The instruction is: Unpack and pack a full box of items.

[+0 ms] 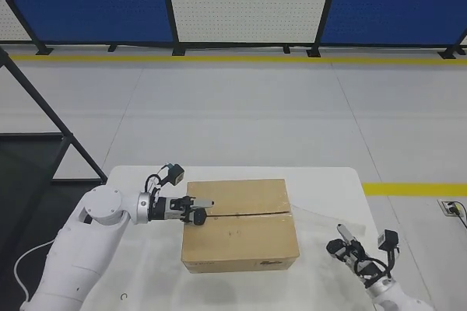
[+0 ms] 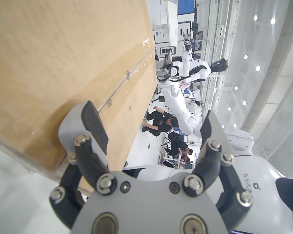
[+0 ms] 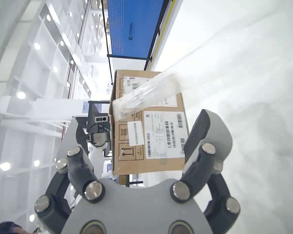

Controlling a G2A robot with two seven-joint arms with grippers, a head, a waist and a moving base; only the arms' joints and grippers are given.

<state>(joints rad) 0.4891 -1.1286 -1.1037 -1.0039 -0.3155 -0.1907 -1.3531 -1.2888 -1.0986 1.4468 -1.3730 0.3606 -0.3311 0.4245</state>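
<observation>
Top view: the closed box [image 1: 237, 225] sits mid-frame on the white table [image 1: 319, 186], with bare tabletop along every side. The left gripper [image 1: 198, 211] is at the box's left edge by the flap seam. The right gripper [image 1: 338, 241] hangs at lower right, well apart from the box.

Left wrist view: the left gripper [image 2: 149, 113] is spread wide and holds nothing, with one finger [image 2: 95, 122] over the box [image 2: 63, 49] top.

Right wrist view: the right gripper [image 3: 139, 120] is spread and empty. A clear tape strip [image 3: 161, 83] stretches from the box [image 3: 149, 142] edge.
</observation>
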